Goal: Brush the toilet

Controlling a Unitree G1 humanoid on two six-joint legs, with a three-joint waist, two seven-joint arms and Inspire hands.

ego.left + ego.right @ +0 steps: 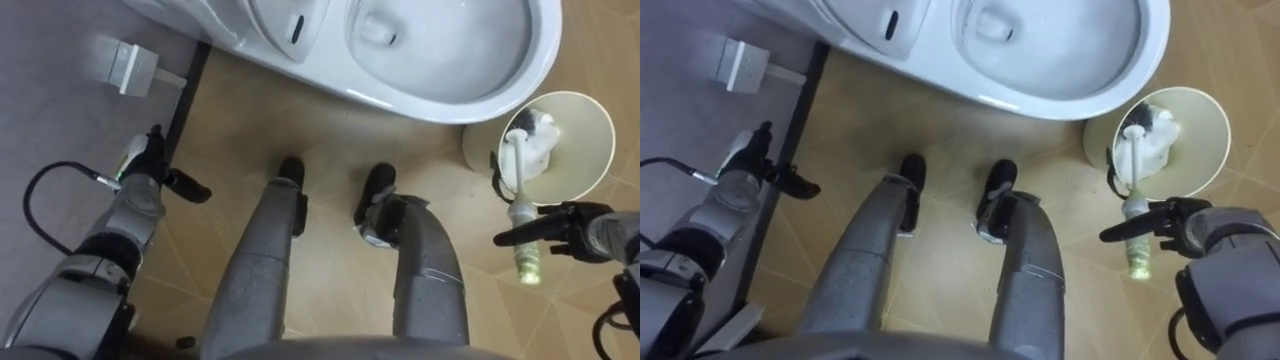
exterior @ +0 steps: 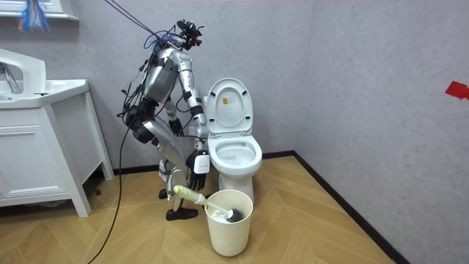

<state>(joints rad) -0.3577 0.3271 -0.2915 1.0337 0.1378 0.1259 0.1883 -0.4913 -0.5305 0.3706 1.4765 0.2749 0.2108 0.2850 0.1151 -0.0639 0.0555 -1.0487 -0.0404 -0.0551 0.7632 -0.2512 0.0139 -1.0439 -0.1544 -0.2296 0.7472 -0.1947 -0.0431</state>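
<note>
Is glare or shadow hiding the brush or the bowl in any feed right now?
Left eye view: the toilet bowl shines under the light, yet its rim reads plainly; the brush, at the right hand, lies unshaded over the bright bin. Room view: even light, no glare on bowl or brush.

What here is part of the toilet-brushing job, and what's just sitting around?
For the job: toilet; brush, head down in the bin; right robot hand by its handle.
Just there: sink cabinet; white box on the wall; red mark on the wall; left robot hand, idle.
</note>
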